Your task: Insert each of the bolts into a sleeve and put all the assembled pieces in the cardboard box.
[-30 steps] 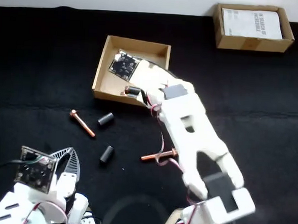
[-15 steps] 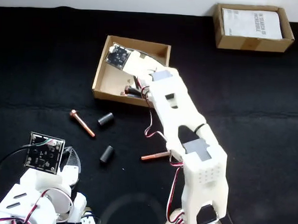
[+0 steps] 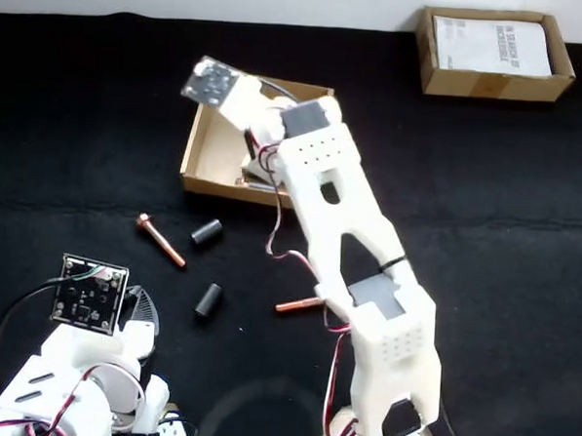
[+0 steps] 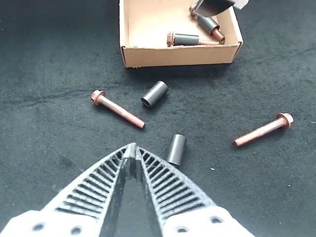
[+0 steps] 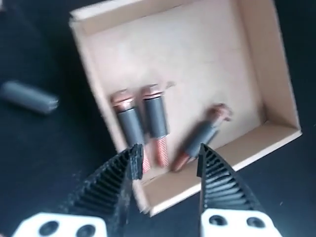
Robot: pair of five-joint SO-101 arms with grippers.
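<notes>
Cardboard box under right fingers, spread and empty; left fingers closed near a loose sleeve

light: bright, diffuse | shadows: faint, soft under bolts | cloth: matte, dark

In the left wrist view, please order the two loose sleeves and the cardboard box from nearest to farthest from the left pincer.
1. Closer sleeve, just beside the left pincer.
2. Farther sleeve, lying midway.
3. Cardboard box, at the back.
</notes>
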